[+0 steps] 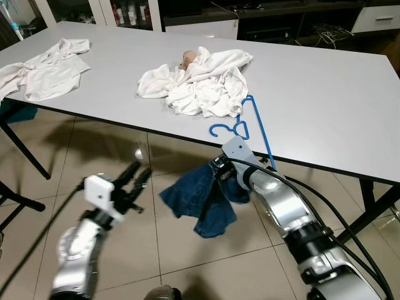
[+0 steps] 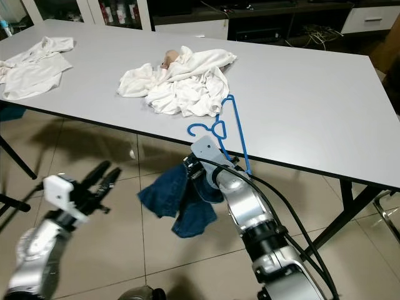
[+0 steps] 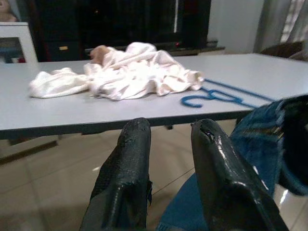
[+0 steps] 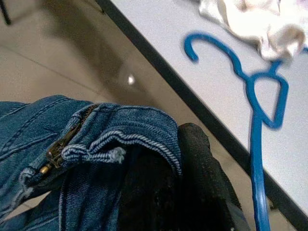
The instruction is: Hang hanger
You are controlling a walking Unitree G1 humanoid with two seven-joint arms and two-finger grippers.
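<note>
A blue plastic hanger (image 1: 250,125) lies partly on the grey table (image 1: 325,106), reaching out over its front edge, its hook toward the white clothes pile (image 1: 200,80). Just below that edge my right gripper (image 1: 220,170) is shut on blue denim jeans (image 1: 203,203), which hang down over the floor; the waistband and zipper (image 4: 62,149) show in the right wrist view. My left gripper (image 1: 136,176) is held at about table height, in front of the table, to the left of the jeans, open, with nothing between its fingers (image 3: 126,168).
A second white garment (image 1: 47,69) lies on the table's far left. Table legs (image 1: 25,147) stand at left and right (image 1: 369,200). Tiled floor (image 1: 162,250) spreads below. Dark cabinets (image 1: 187,9) stand behind the table.
</note>
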